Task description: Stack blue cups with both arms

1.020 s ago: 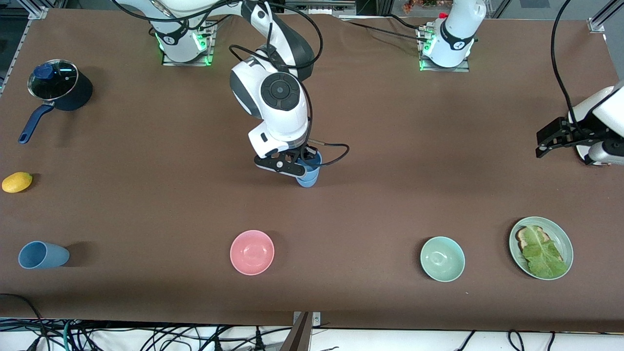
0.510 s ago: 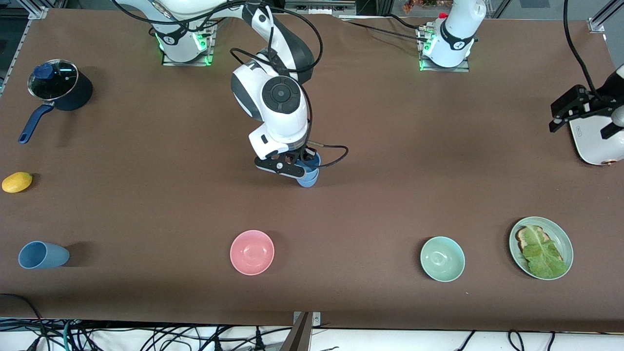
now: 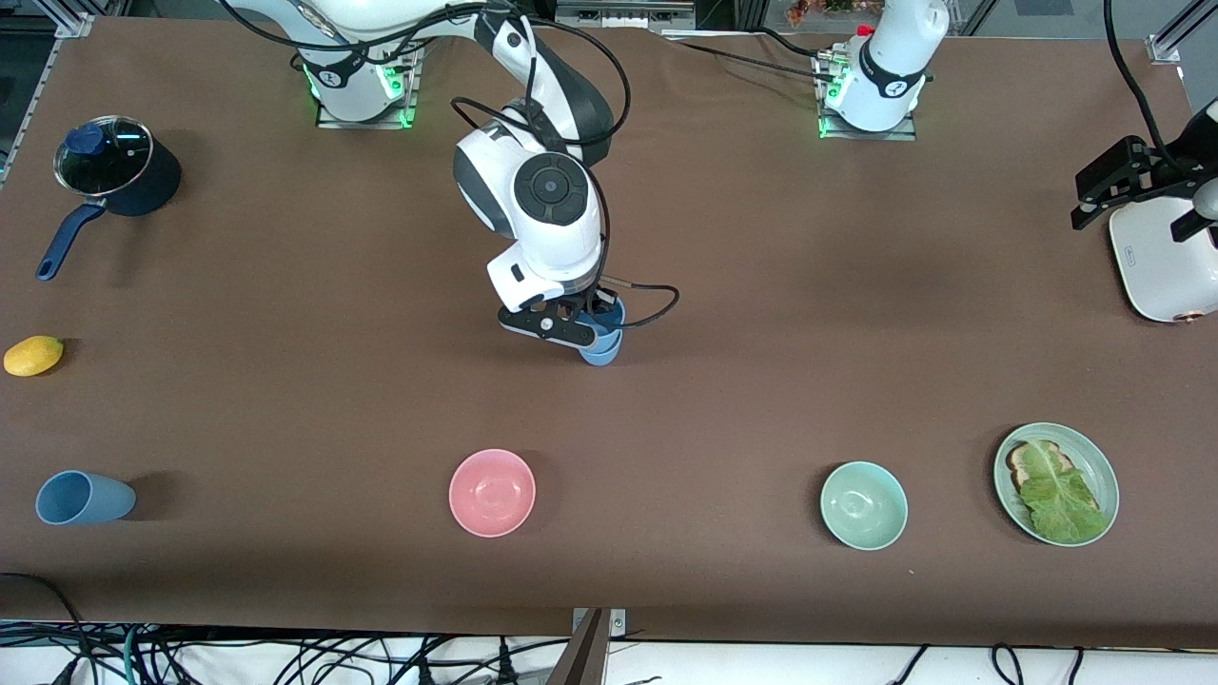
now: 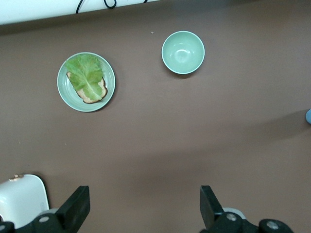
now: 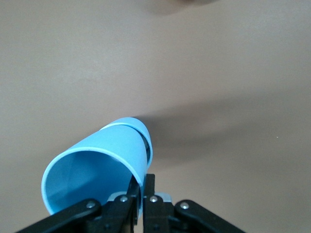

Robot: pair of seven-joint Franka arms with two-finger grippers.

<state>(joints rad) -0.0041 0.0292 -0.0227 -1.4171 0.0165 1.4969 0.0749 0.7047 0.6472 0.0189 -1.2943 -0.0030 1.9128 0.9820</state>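
At mid-surface the right tool [image 3: 592, 328] is down on a pair of nested blue cups [image 3: 601, 344], its fingers [image 5: 146, 191] pinched together on the rim wall of the upper cup [image 5: 97, 167], which sits inside the lower cup [image 5: 144, 133] standing on the brown surface [image 3: 761, 285]. In the right wrist view the upper cup leans at a tilt, its open mouth toward the camera, and only a narrow band of the lower cup shows past it. A third blue cup [image 3: 81, 498] lies on its side near the front edge at the right arm's end of the surface, well apart from the stack. The left tool [image 3: 1128, 185] hangs at the left arm's end of the surface with its fingers [image 4: 77, 208] spread wide and nothing between them (that arm waits), over a white appliance [image 3: 1156, 266]. Along the front edge sit a pink bowl [image 3: 492, 492], a mint-green bowl [image 3: 864, 505] and a green plate [image 3: 1094, 466] carrying toast with a lettuce leaf [image 3: 1056, 495]. At the right arm's end stand a dark-blue saucepan [image 3: 119, 181] with a glass lid and, nearer the camera, a yellow lemon [image 3: 33, 355].
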